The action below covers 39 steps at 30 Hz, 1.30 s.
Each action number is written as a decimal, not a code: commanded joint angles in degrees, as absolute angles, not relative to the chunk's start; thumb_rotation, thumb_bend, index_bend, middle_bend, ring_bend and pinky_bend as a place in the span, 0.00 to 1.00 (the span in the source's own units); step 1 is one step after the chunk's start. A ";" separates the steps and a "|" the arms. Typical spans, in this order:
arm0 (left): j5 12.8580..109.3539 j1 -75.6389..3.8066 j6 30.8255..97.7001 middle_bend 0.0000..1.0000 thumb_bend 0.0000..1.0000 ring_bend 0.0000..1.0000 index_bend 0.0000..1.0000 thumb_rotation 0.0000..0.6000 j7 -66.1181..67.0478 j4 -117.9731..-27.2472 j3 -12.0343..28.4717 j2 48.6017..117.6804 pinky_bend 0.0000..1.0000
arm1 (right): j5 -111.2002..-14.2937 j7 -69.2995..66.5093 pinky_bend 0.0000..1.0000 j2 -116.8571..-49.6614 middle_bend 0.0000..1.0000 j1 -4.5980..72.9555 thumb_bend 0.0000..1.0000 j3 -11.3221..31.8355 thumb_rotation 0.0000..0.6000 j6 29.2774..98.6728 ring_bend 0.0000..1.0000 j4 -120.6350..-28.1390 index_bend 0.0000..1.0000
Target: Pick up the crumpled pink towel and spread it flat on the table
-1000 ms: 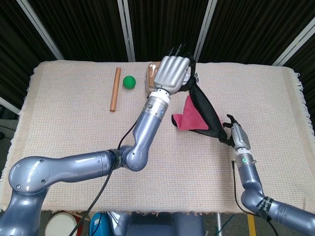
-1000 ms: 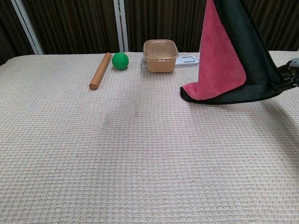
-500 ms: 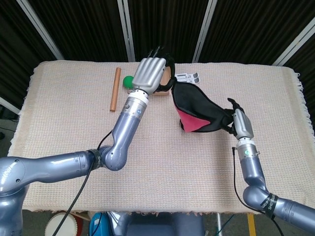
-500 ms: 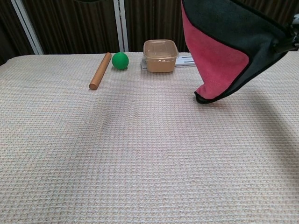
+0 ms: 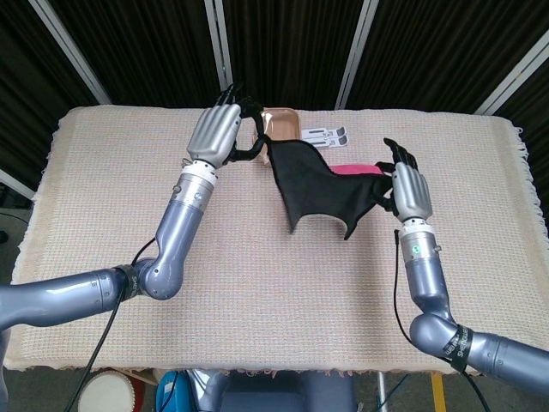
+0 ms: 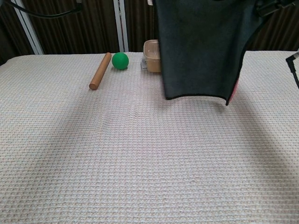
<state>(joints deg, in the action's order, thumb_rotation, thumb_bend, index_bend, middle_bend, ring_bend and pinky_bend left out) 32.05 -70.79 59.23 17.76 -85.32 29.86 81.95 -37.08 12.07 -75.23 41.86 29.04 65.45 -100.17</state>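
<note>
Spreading step: left robot hand (image 5: pixel 219 130) and right robot hand (image 5: pixel 408 190) each pinch a corner, holding the towel (image 5: pixel 322 184) stretched above the tabletop (image 5: pixel 103 197) toward 12 o'clock; next, lower it flat.

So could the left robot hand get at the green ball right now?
Probably not yet: the left robot hand is holding one edge of the towel up in the air. The green ball itself lies uncovered beside the wooden stick.

No legible text or labels.
</note>
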 commanded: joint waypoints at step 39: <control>49.99 -50.84 65.45 0.29 0.54 0.02 0.61 1.00 0.26 -97.94 15.75 87.07 0.10 | -41.27 9.09 0.00 -79.10 0.10 35.89 0.61 17.42 1.00 64.90 0.00 -95.28 0.67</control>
